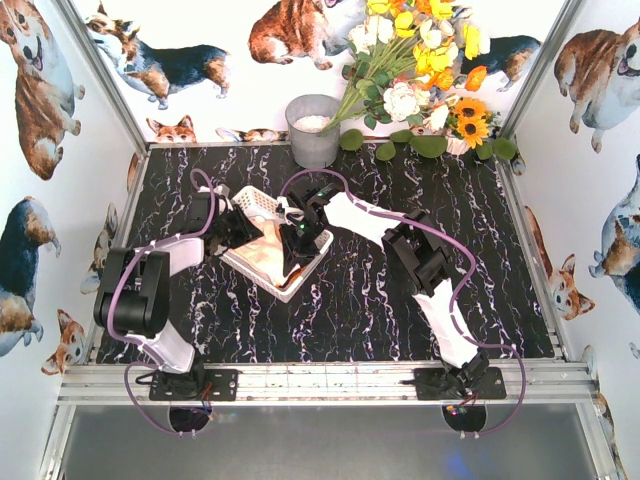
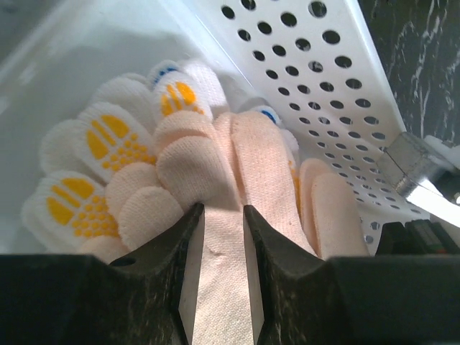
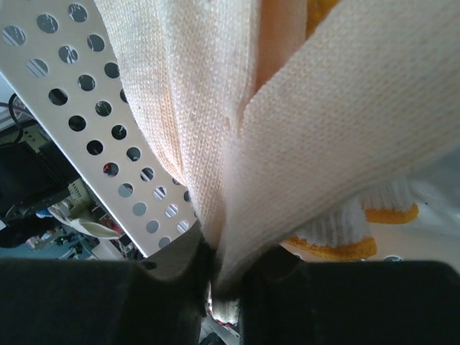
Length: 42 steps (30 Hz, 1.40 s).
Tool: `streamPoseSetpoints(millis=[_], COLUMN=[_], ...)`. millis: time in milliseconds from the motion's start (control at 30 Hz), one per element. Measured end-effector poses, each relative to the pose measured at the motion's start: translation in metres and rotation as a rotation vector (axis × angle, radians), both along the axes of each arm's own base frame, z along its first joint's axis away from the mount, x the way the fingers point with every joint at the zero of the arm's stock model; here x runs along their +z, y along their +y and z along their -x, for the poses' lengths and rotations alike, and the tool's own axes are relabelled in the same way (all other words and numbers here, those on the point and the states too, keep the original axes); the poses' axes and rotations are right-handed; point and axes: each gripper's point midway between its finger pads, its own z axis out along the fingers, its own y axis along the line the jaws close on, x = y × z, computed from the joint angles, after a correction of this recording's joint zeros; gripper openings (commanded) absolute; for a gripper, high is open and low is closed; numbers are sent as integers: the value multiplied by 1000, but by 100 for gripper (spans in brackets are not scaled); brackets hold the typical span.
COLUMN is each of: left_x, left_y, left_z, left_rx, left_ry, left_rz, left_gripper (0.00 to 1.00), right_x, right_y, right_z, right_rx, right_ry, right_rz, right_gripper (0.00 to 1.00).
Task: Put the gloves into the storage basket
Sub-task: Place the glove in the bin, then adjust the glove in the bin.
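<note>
Both arms meet over the storage basket (image 1: pixel 262 205) mid-desk (image 1: pixel 400 320). Left end effector (image 2: pixel 223 215) is nearly shut, fingers astride peach-tan glove (image 2: pixel 251 165) lying w/ other gloves (image 2: pixel 108 144) inside. Right end effector (image 3: pixel 219 269) is clenched on cream glove (image 3: pixel 323 122).

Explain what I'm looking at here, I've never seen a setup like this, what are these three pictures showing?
These are two robot arms bolted to the near edge of a black marbled table. The overhead picture comes from a fixed camera above them; the other two come from cameras on each wrist. Both arms reach into a white perforated storage basket holding fabric gloves. The left gripper sits over a peach-tan glove, jaws slightly apart around its fabric, with yellow-dotted white gloves beside it. The right gripper is clamped on a cream glove. A grey bucket and flowers stand at the back.
</note>
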Motion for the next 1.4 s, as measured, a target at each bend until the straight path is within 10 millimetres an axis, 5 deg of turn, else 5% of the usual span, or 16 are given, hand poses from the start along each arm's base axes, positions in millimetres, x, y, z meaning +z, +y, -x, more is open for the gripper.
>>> streamPoseSetpoints(millis=[267, 433, 633, 800, 1033, 1400], left_x=[2, 3, 15, 48, 86, 64], left_y=[13, 14, 12, 7, -9, -55], left_z=[-6, -7, -14, -16, 3, 65], left_rx=[64, 65, 57, 32, -34, -165], left_ry=[-19, -22, -40, -100, -169, -24], left_rz=[-56, -57, -50, -25, 40, 123], left_gripper=[25, 29, 35, 37, 30, 20], right_x=[5, 27, 62, 77, 57, 37], right_y=[-1, -9, -31, -38, -34, -24], right_z=[-6, -11, -15, -19, -29, -59], right_rx=[-9, -26, -53, -86, -179, -275], right_ry=[-56, -136, -259, -321, -304, -349], right_rz=[14, 34, 84, 86, 68, 68], right_gripper=[45, 55, 55, 52, 49, 35])
